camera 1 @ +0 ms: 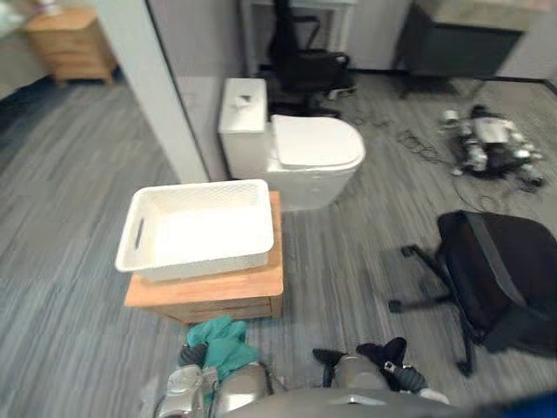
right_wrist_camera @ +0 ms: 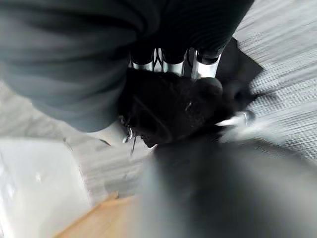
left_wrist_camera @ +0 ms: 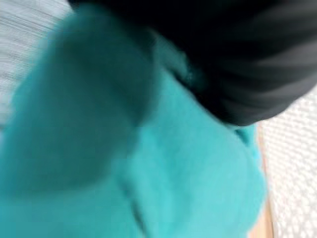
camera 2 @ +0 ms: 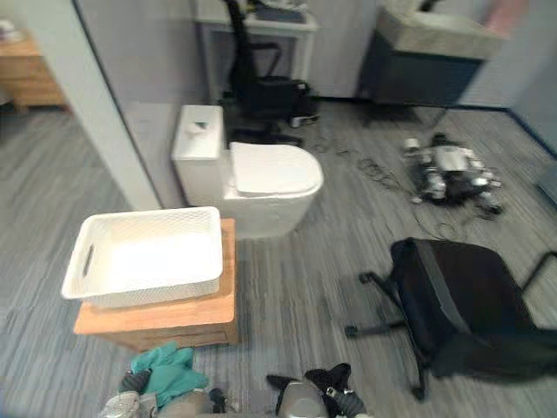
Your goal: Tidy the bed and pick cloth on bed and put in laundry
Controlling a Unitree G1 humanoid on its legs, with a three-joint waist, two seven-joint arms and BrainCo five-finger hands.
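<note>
Cloth in both hands, low at the near edge of the head views. Held a teal cloth bunched over the left hand, just short of a wooden stand. Could not tell that hand's grip, buried under the fabric, with teal folds spread across the left wrist view beside the dark ribbed cover. Clutched a black cloth in the right hand, silver fingers curled down into the dark bundle in the right wrist view. Faced a white basket resting on the stand and overhanging it toward the left, with a slot handle in the left wall. Looked past the basket to a white toilet, lid down, close behind the stand and next to a pale partition. Showed a black chair on the grey floor well to the right, apart from stand and toilet. Took in, farther back, a second black chair, a dark cabinet and a wooden nightstand at far left. Took in also a heap of machine parts and loose cables on the floor at far right.
</note>
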